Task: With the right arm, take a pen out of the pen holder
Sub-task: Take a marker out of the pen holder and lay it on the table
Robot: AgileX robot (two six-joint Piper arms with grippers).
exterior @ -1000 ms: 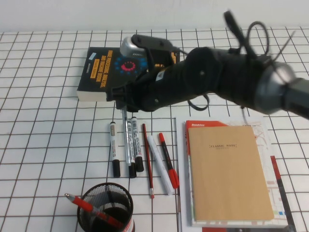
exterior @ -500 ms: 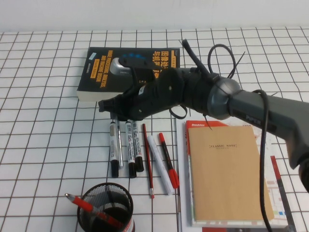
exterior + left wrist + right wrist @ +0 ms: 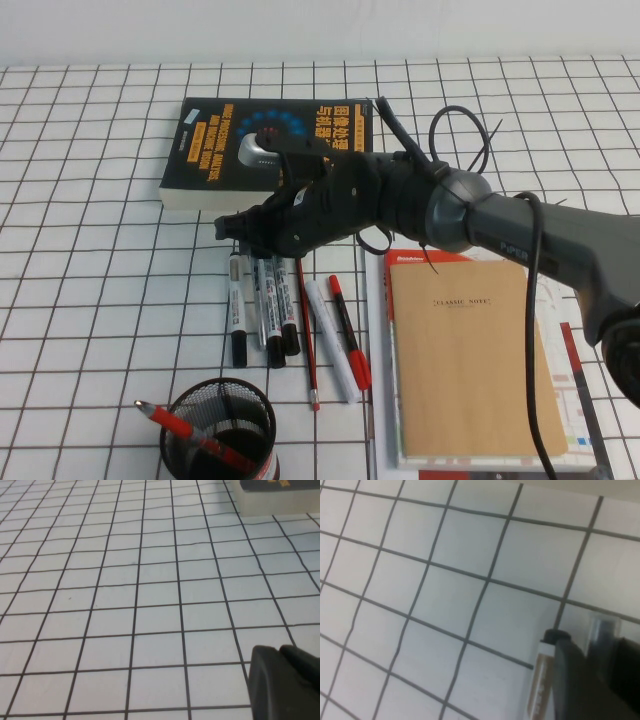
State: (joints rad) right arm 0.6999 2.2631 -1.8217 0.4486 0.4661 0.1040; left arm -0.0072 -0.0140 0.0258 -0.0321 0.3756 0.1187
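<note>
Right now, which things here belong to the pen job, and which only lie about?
Job: pen holder; red pen in it; right gripper, low over the row of pens.
Lying about: black book; tan notebook; left gripper, parked above the table near the book.

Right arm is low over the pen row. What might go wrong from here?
1. The right gripper sits low over the tightly packed markers; pulling away may scatter them.
2. Its arm hangs over the black book; a low retreat may clip it.
The left gripper hangs over the grid tablecloth, outside the high view.
</note>
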